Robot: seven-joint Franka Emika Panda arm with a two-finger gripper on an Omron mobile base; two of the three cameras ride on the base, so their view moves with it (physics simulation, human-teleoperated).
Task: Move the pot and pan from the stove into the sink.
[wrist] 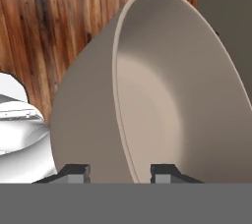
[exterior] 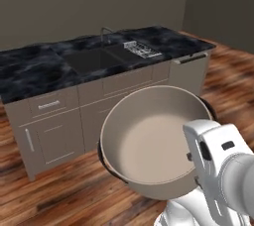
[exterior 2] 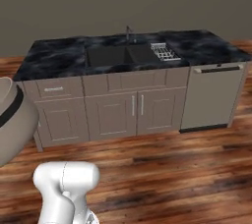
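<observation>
One beige pot (exterior: 149,141) hangs in the air over the wooden floor (exterior: 59,190), well short of the kitchen cabinets, with its pale inside tipped toward the left base camera. In the hand view the hand (wrist: 119,173) straddles the pot's rim: one dark fingertip (wrist: 74,173) sits against the outer wall and the other against the inner wall, so the hand is clenched on the pot's wall and carries it. From the right base view the pot's side bulges in at the left edge (exterior 2: 12,120), with a dark band across it.

Beyond the pot stands a run of grey-beige cabinets topped by a black marbled countertop (exterior: 30,71). The sink (exterior: 94,60) is a dark rectangular basin sunk into that countertop, with a thin faucet (exterior: 103,32) rising behind it. A wire dish rack (exterior: 142,48) lies over the right end of the sink. To the right of the cabinets is a dishwasher front (exterior 2: 211,95) with a dark bar handle.
</observation>
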